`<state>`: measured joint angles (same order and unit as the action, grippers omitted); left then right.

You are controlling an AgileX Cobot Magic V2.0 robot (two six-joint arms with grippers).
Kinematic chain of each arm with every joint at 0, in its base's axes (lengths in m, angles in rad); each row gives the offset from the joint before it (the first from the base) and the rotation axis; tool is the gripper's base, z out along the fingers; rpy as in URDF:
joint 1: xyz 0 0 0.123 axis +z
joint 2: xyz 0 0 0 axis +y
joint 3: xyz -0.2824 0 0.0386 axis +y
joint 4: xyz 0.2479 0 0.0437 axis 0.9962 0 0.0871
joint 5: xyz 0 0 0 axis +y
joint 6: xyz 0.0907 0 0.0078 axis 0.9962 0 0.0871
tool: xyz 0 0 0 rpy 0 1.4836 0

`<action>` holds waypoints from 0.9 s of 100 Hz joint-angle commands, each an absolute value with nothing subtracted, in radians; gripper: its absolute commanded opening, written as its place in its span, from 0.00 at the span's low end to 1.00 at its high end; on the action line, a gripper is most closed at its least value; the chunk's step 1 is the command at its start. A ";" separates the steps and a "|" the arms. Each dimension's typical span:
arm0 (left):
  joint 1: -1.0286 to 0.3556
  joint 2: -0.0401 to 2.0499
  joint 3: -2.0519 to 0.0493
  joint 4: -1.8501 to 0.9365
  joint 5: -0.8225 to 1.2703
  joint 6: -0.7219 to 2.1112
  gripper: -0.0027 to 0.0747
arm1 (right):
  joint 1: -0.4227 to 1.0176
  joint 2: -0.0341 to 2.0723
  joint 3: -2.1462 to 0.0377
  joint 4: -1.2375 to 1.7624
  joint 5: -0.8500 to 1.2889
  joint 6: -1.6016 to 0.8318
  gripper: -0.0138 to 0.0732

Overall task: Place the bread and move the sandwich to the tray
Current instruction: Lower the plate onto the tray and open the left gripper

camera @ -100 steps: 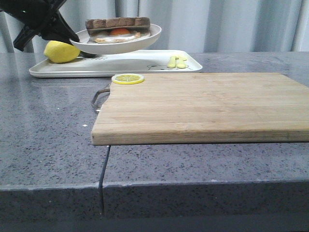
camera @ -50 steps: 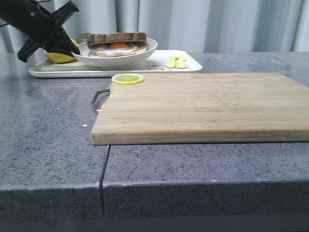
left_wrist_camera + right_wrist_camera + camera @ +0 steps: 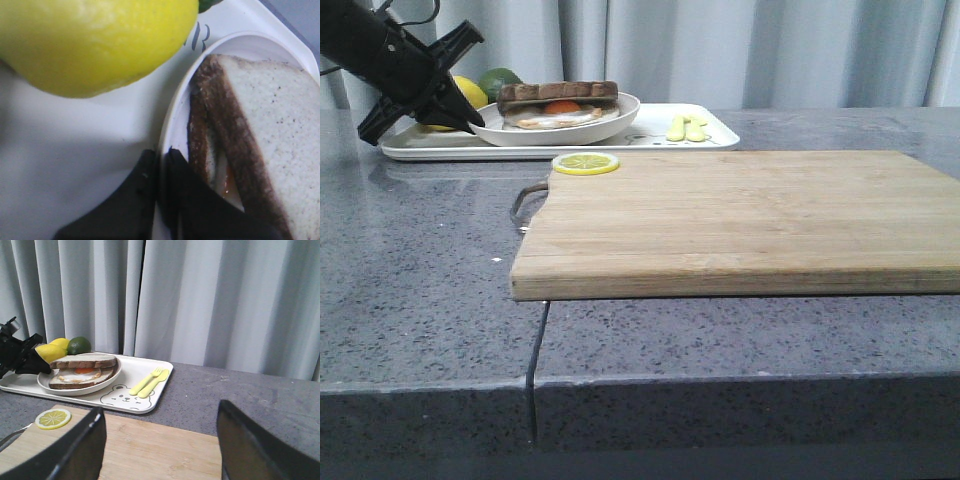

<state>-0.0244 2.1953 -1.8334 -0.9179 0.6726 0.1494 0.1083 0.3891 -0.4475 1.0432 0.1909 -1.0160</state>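
Plate (image 3: 565,128) with sandwich (image 3: 558,103) lowered onto tray (image 3: 650,138).

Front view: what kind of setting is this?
Likely a staged kitchen or breakfast counter: a grey speckled stone countertop, a wooden cutting board with a lemon slice, and a white tray holding the plated sandwich. Plain curtains behind suggest a lab mock-up.

A wooden cutting board (image 3: 740,220) lay flat on the grey speckled counter (image 3: 420,310), its metal handle (image 3: 527,203) sticking out at nine o'clock. A lemon slice (image 3: 585,163) sat on the board's far corner at about eleven o'clock. Beyond it I saw a whole lemon (image 3: 468,92) touching a lime (image 3: 500,79), and a yellow fork and spoon (image 3: 686,127) lying side by side. Grey curtains (image 3: 770,50) hung behind.
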 commanded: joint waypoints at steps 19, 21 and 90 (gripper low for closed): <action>-0.030 2.129 -1.879 -0.983 0.652 0.135 0.01 | 0.104 0.393 -0.472 1.063 0.142 -1.025 0.71; -0.030 2.129 -1.879 -0.983 0.652 0.135 0.01 | 0.104 0.393 -0.472 1.063 0.142 -1.025 0.71; -0.030 2.129 -1.879 -0.983 0.683 0.135 0.27 | 0.104 0.393 -0.472 1.064 0.142 -1.025 0.71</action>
<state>-0.0244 2.1975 -1.8461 -0.9327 0.6926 0.1421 0.1083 0.3891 -0.4475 1.0455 0.1902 -1.0160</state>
